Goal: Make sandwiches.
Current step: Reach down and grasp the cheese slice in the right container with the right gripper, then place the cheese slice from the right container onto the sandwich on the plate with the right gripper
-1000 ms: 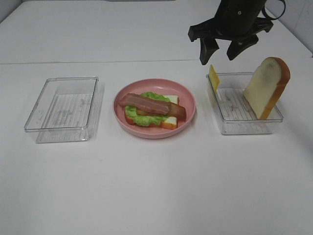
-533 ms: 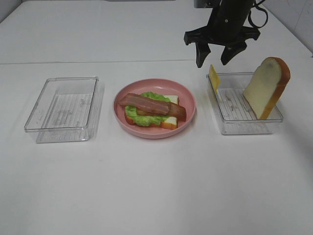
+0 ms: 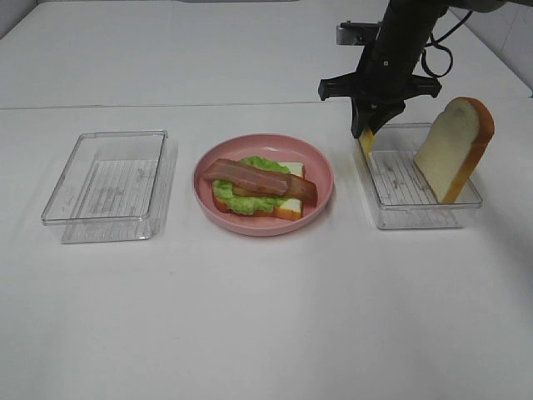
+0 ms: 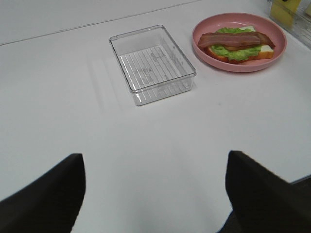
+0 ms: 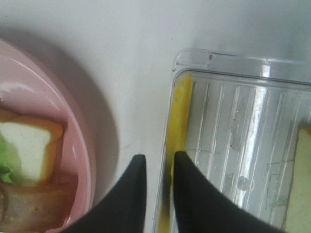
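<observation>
An open sandwich [image 3: 258, 187] lies on the pink plate [image 3: 323, 169]: a bread slice, green lettuce and brown bacon strips. It also shows in the left wrist view [image 4: 235, 43]. A yellow cheese square [image 3: 365, 147] stands on edge against the left wall of the right clear tray [image 3: 416, 215]. A second bread slice [image 3: 454, 148] leans in that tray. My right gripper [image 3: 366, 132] has come down over the cheese. In the right wrist view its fingers [image 5: 138, 194] are still closing on the cheese edge [image 5: 181, 111] at the tray wall. My left gripper [image 4: 153, 194] is open over bare table.
An empty clear tray [image 3: 108, 183] stands left of the plate; it also shows in the left wrist view [image 4: 153, 63]. The right tray's wall runs right beside the cheese.
My right gripper came down from above the right tray onto the cheese, and its fingers went from part open to nearly closed. Nothing else moved.
</observation>
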You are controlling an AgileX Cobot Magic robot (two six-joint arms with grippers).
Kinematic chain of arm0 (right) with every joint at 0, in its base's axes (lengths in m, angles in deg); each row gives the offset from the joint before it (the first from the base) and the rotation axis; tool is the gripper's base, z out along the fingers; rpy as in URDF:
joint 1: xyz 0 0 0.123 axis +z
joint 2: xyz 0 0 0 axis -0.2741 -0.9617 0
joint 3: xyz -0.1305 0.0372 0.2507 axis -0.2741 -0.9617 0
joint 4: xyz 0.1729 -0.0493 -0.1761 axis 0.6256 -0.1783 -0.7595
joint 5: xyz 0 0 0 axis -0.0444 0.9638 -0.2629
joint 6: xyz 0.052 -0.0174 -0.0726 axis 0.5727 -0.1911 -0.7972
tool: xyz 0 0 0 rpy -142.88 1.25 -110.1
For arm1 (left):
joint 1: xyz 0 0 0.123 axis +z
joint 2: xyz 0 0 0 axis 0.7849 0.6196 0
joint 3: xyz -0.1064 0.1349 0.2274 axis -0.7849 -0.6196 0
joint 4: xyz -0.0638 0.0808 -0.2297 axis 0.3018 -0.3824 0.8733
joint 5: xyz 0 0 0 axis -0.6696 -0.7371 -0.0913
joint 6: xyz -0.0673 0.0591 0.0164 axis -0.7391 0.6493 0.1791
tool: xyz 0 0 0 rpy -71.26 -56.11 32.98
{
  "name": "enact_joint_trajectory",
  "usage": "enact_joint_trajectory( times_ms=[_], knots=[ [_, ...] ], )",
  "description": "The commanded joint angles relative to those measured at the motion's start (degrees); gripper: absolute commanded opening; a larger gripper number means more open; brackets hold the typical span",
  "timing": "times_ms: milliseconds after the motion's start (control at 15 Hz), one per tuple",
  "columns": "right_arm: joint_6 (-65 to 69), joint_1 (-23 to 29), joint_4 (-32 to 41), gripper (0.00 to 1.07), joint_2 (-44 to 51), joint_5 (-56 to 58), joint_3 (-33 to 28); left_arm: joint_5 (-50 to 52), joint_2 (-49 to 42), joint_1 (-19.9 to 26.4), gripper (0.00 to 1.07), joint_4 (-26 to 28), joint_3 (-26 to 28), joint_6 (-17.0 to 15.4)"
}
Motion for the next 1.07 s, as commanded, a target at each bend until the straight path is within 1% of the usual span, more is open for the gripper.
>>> enact_joint_trajectory(
  times_ms=[67,333,467,533,600,800,867,933,1000,1067],
  knots=[
    [-0.11,-0.11,-0.57,0.00,-0.06,0.86,0.17,0.57,-1.38,0.00,0.76,-0.11,-0.34,0.00],
    [-0.11,0.00,-0.57,0.00,2.81,1.03,0.17,0.57,-1.38,0.00,0.76,-0.11,-0.34,0.00],
    [-0.17,0.00,1.15,0.00,5.90,2.35,0.17,0.57,-1.38,0.00,0.76,-0.11,-0.34,0.00],
    [-2.98,0.06,7.51,0.00,8.77,3.50,0.17,0.57,-1.38,0.00,0.76,-0.11,-0.34,0.00],
    [-3.55,0.06,9.28,0.00,9.17,3.50,0.17,0.57,-1.38,0.00,0.76,-0.11,-0.34,0.00],
    [-9.51,0.11,26.07,0.00,9.40,4.47,0.00,0.57,-1.38,0.00,0.76,-0.11,-0.34,0.00],
    [-11.29,0.63,30.31,0.00,9.05,4.53,-0.63,0.57,-1.38,0.00,0.76,-0.11,-0.34,0.00],
    [-12.20,0.74,31.28,0.00,8.88,4.30,-0.92,0.57,-1.38,0.00,0.76,-0.11,-0.34,0.00],
    [-13.41,2.01,33.00,0.00,8.42,3.50,-1.66,0.57,-1.38,0.00,0.76,-0.11,-0.34,0.00],
    [-13.46,3.38,33.00,0.00,7.62,2.98,-1.78,0.57,-1.38,0.00,0.76,-0.11,-0.34,0.00]
  ],
)
